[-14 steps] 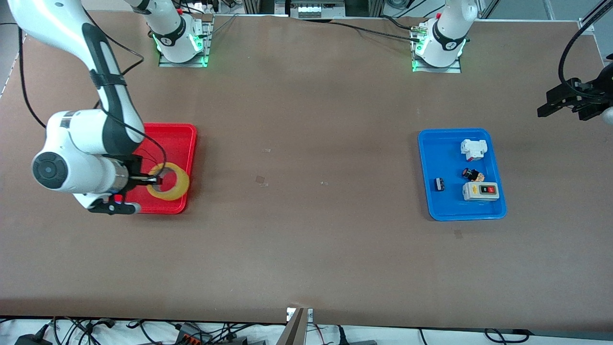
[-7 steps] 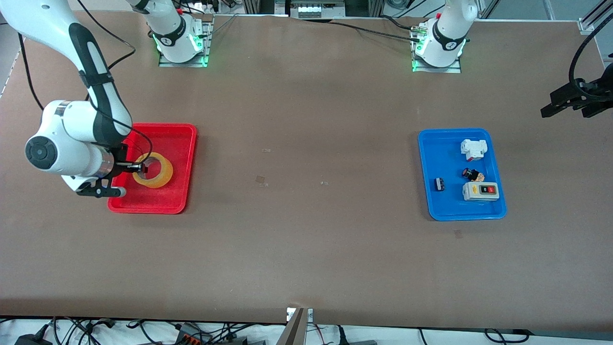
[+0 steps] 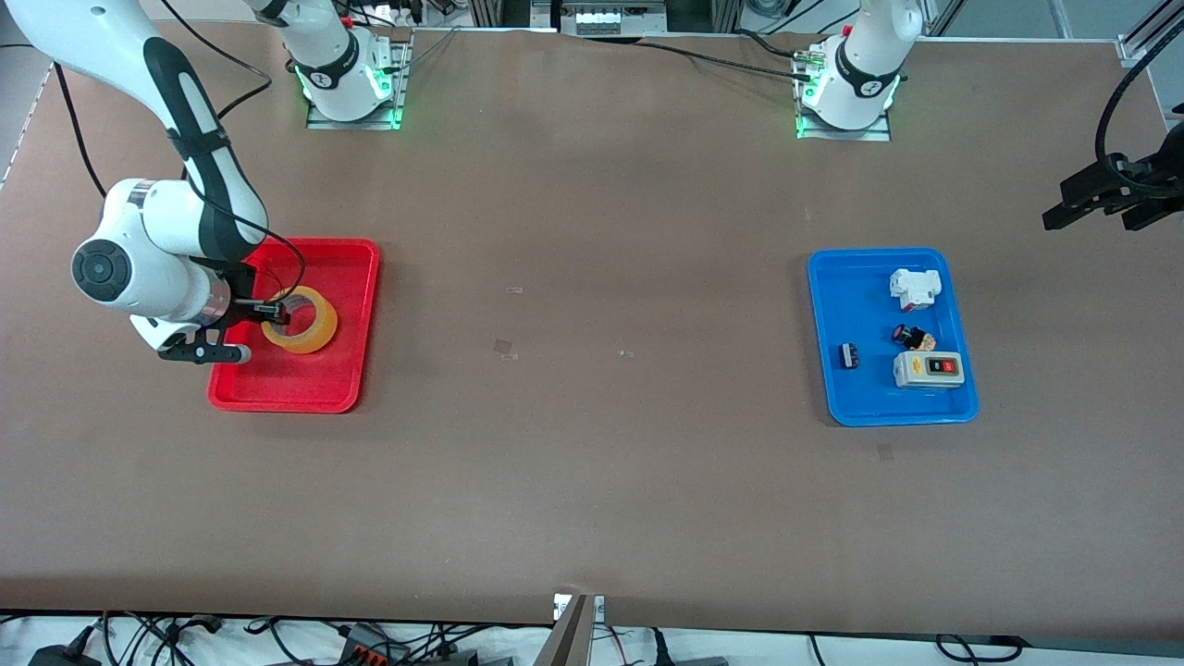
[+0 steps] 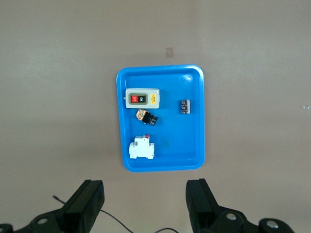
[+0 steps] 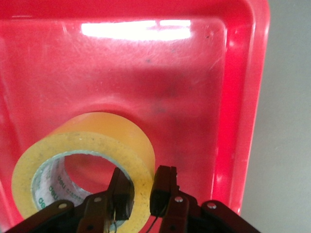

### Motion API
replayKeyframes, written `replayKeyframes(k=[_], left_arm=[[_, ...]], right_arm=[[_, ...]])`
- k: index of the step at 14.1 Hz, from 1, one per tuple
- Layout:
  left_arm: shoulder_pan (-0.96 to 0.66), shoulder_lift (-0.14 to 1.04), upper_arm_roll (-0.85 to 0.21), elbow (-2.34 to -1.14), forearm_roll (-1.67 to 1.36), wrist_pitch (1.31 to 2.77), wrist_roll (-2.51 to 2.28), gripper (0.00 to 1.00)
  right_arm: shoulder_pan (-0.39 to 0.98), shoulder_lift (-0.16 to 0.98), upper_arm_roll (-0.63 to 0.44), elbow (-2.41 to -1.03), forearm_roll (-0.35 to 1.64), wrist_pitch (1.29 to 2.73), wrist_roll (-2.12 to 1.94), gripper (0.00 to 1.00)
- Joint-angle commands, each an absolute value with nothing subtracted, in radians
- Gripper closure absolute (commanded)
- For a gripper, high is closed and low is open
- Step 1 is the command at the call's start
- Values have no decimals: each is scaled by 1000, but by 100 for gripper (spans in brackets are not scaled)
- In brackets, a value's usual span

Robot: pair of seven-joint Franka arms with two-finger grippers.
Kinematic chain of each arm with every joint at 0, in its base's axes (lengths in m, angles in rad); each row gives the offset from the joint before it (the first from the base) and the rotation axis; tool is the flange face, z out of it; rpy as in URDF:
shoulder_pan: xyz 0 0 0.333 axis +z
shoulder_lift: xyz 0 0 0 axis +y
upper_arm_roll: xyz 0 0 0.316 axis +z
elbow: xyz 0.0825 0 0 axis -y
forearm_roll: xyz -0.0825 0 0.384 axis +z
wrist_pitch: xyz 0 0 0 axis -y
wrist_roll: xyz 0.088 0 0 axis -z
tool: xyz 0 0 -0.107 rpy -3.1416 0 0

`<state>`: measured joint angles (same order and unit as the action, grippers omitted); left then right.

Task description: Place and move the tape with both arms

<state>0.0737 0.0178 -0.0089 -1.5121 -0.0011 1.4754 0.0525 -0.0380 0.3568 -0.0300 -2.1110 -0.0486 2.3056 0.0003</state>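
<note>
I see the tape (image 3: pixel 300 319) in the red tray (image 3: pixel 314 388), at the left of the front view, a little above the middle. It is a yellow ring with a grey inside. In the right wrist view the tape (image 5: pixel 85 160) sits low in the picture, and the red tray (image 5: pixel 204 82) fills most of it.

My right gripper (image 3: pixel 274 317) is right at the tape. One finger (image 5: pixel 121 191) is inside the hole of the ring. The other finger (image 5: pixel 163 189) is outside the ring. The yellow wall of the tape is between them. The fingers are pinched close on that wall, so the right gripper is grasping the tape. The tape looks tipped up a bit on the side by the gripper. I cannot tell if the rest of it touches the tray floor.

My left gripper (image 3: pixel 1101 199) is at the right edge of the front view, up high, over the bare table near the left arm's end. That arm waits. In the left wrist view its two fingers (image 4: pixel 90 201) stand wide apart, with nothing between them, so it is released.

The blue tray (image 3: pixel 832 388) is at the right of the front view, near the middle. In it I see a grey switch box (image 3: pixel 928 369), a white breaker (image 3: pixel 914 288), a small black and red button part (image 3: pixel 911 337) and a small black part (image 3: pixel 847 355).
</note>
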Motion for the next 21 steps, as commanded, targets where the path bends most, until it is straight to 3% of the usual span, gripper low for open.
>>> replayKeyframes(k=[1,2,3,5,8,11,14,16,21], left_arm=[[81,-8,-21,-1542,3,1485,43,0],[81,-9,-20,-1542,3,1485,43,0],[81,-9,-21,-1542,3,1485,41,0],[80,-6,-20,-1539,3,1488,41,0],[80,-6,-21,-1539,3,1489,41,0],[80,-6,-21,-1539,3,1489,41,0],[78,-6,-21,-1539,3,1489,41,0],[78,-6,-21,-1539,3,1489,41,0],[77,-6,-21,-1539,3,1488,40,0]], right_arm=[[-51,344,-26,-2134,-66,2338,-2,76],[-52,342,-26,-2132,-66,2338,-2,35],[-57,339,-26,-2131,-66,2336,-8,0],[-51,299,-25,-2123,-66,2301,-5,0],[-46,246,-12,-1999,-67,2113,-6,0],[-25,245,-2,-1692,-64,1762,-9,0],[-17,261,-2,-1415,-51,1522,-20,0],[-18,265,-2,-1346,-48,1490,-18,0],[-14,264,-2,-1332,23,1522,3,0]])
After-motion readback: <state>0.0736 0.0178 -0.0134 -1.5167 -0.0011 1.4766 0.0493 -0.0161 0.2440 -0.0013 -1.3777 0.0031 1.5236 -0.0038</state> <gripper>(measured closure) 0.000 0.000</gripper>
